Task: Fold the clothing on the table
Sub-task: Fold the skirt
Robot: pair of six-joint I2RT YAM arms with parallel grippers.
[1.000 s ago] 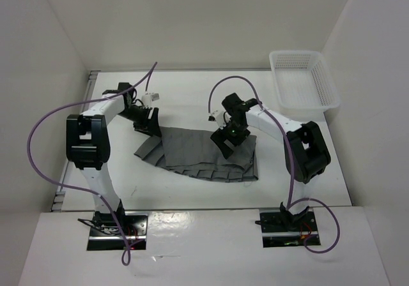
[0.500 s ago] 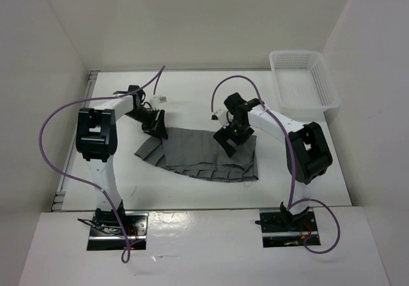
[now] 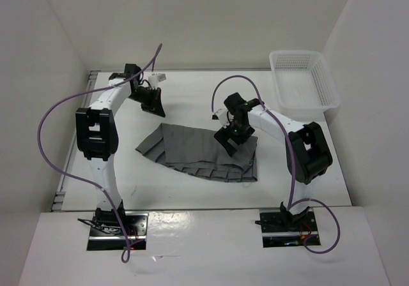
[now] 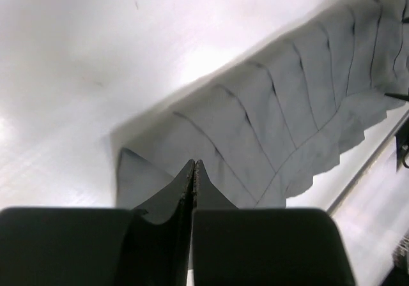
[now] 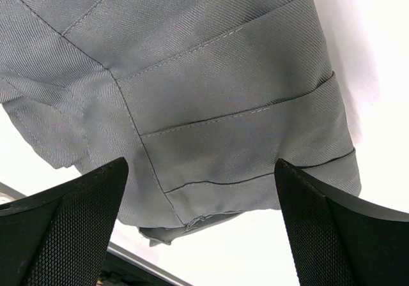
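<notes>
No readable text, label or number anywhere.

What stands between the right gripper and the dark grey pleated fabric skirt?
Nothing visible. The open right gripper hangs directly over the skirt's right part; the white plastic mesh basket sits apart at the far right corner.

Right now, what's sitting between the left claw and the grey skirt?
Nothing. In the top view only bare white table separates the shut left gripper from the nearest corner of the skirt.
</notes>
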